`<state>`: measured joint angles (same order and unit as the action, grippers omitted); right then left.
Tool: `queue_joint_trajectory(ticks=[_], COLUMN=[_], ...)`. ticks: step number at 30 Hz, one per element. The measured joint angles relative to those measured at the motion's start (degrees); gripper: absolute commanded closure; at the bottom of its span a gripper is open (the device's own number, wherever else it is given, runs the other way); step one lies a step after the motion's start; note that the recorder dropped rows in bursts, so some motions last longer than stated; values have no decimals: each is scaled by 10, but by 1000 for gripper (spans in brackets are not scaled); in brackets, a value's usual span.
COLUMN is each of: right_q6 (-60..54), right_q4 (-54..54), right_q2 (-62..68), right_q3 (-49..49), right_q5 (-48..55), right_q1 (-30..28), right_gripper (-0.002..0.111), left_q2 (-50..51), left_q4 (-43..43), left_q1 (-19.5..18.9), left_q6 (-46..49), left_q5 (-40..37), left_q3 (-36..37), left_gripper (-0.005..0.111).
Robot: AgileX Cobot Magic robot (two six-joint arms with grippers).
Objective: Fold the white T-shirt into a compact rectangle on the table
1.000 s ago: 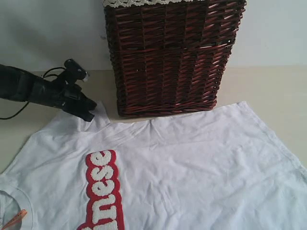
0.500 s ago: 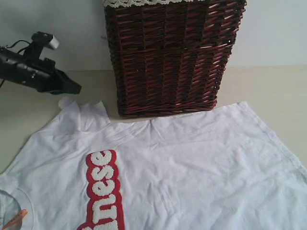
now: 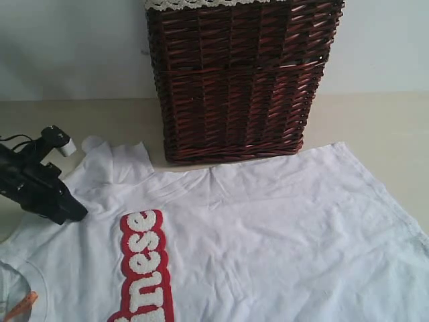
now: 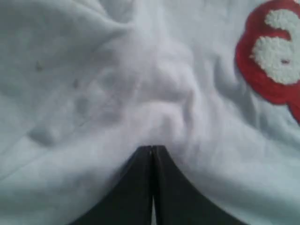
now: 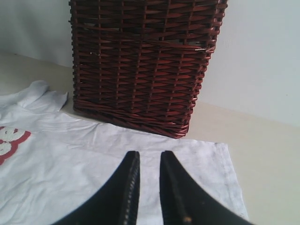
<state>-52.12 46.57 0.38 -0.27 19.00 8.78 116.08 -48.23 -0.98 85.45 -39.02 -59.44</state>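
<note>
The white T-shirt [image 3: 268, 221] lies spread flat on the table [image 3: 375, 121], its red-outlined letters [image 3: 144, 268] at lower left and a rumpled sleeve [image 3: 117, 157] beside the basket. My left gripper [image 3: 75, 213] is shut, tips resting on the shirt's shoulder area just left of the letters. In the left wrist view the shut jaws [image 4: 152, 149] press against wrinkled cloth [image 4: 140, 70], with nothing visible between them. My right gripper [image 5: 149, 154] stands slightly open and empty above the shirt's [image 5: 93, 154] lower corner. It is out of the exterior view.
A dark wicker basket [image 3: 234, 80] with white lace trim stands at the back, close to the shirt's edge. A small orange collar tag [image 3: 20, 305] shows at bottom left. Bare table [image 5: 262, 140] lies to the right of the shirt.
My left gripper rose off the sleeve toward the back left, then came down forward onto the shirt's shoulder area. The sleeve was left bunched beside the basket.
</note>
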Motion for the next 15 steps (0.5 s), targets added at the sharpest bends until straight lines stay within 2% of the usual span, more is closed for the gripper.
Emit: queue_joint_trajectory(ticks=[6, 15], right_q6=[0, 0], right_q4=[0, 0], right_q2=[0, 0], right_q3=[0, 0], right_q5=[0, 0], right_q1=[0, 0], right_gripper=[91, 91], left_q2=[15, 28], left_q4=[-41, -56], left_q1=[4, 4], left_q6=[44, 59], left_q5=[76, 90], left_q3=[-10, -26], left_gripper=[107, 107])
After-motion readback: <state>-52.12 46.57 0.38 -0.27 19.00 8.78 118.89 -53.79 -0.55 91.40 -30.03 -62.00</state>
